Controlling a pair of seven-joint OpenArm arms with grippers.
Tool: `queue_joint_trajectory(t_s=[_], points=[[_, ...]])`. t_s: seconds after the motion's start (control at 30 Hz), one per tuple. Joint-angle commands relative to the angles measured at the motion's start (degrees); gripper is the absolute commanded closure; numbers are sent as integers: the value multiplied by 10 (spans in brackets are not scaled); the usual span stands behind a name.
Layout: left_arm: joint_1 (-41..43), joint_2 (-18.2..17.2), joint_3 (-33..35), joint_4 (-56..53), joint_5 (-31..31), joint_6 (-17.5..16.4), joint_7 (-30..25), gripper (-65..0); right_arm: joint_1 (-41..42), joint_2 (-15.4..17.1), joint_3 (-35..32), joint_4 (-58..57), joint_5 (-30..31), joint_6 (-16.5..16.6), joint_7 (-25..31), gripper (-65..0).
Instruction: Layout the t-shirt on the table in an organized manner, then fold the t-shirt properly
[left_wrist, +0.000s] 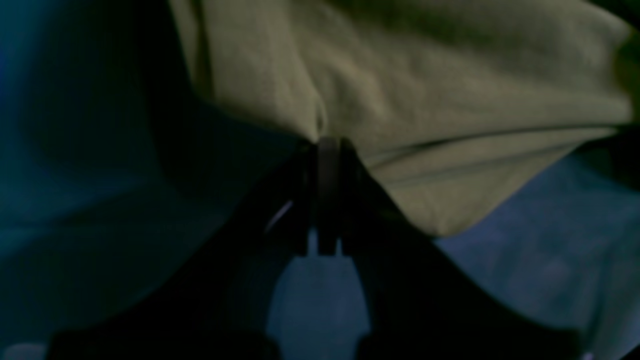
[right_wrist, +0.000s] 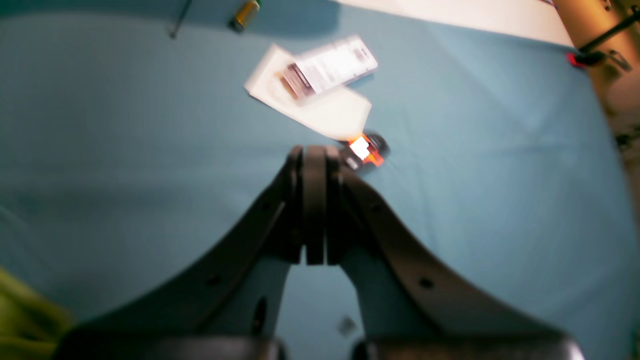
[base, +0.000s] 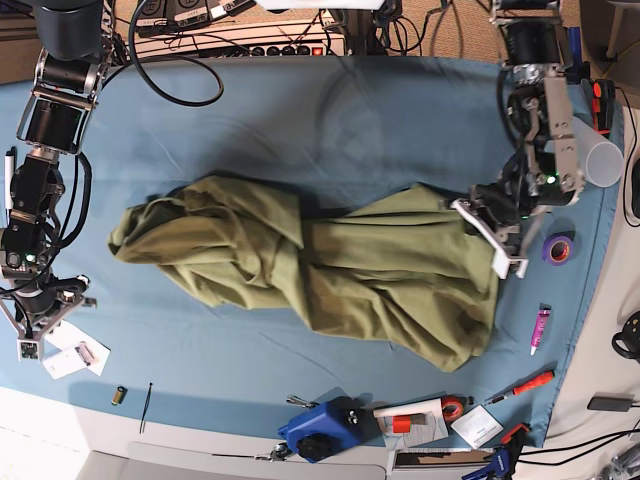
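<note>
While I watched the base view, the t-shirt (base: 330, 265) lay crumpled across the middle of the table (base: 330, 120), a bunched olive-green mass running from the camera's left toward its right, with deep folds and nothing spread flat. My left gripper (base: 490, 235) sat at the shirt's edge on that view's right. From the left wrist camera I saw its jaws pressed together on a pinch of olive fabric, the cloth (left_wrist: 425, 100) gathering into a crease right at the left gripper's (left_wrist: 327, 150) tips and draping off to one side over the blue table cover (left_wrist: 550, 260). That picture was dark and soft, so I could not tell which part of the shirt it had.

My right gripper (base: 35, 325) was well apart from the garment, near the table edge on the base view's left. In the right wrist camera its jaws were pressed together with nothing between them, hanging over bare blue cloth (right_wrist: 500, 175). Beyond the right gripper's (right_wrist: 315, 152) tips lay a white card (right_wrist: 320, 100) with a labelled packet (right_wrist: 332, 65) on it and a small orange-and-black object (right_wrist: 367, 150) just beside it. A sliver of green shirt (right_wrist: 25, 320) showed at the lower corner of that view.

Along the near edge I saw a blue tool (base: 320, 430), a red-handled screwdriver (base: 525, 387), a pink marker (base: 540, 328) and a purple tape roll (base: 558, 247).
</note>
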Motion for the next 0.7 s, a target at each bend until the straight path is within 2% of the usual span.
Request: queue_joint_trajectory(t_s=[0.0,0.13,0.2,0.27,0.33,0.37,0.43,0.47,0.53,0.57,0.6,0.67], points=[[-1,-8,-2,21,0,0,-9,0,16,12,5,7,-16,-3,2,0],[15,-8,-2,36,-3,-2,-17,0,16,12,5,8,-27,-3,-31,0],[16,-5,-2,36,-3,-2,-17,0,16,11,5,8,-16,12,-50,0],[16,-6,-1,36,-3,-2,-17,0,15,10,5,7,19,40,-76,-123],[16,-6,-1,36,-3,-2,-17,0,14,7,4,7,47,40,-80,-235],[16,-6,-1,36,-3,-2,-17,0,14,3,4,8,66,40,-80,-254],[16,-5,-1,36,-3,-2,-17,0,16,-5,4,8,150,44,-103,-255],[16,-6,-1,36,-3,-2,-18,0,16,-10,4,8,205,69,-124,-255],[16,-5,-1,36,-3,-2,-24,0,14,-24,3,8,315,167,-169,-255],[16,-5,-1,36,-3,-2,-28,0,14,-34,2,8,361,200,-191,-254],[16,-5,-1,36,-3,-2,-28,0,14,-43,-3,8,395,225,-212,-254],[16,-5,-1,36,-3,-2,-28,0,14,-59,-21,8,412,244,-236,-254]])
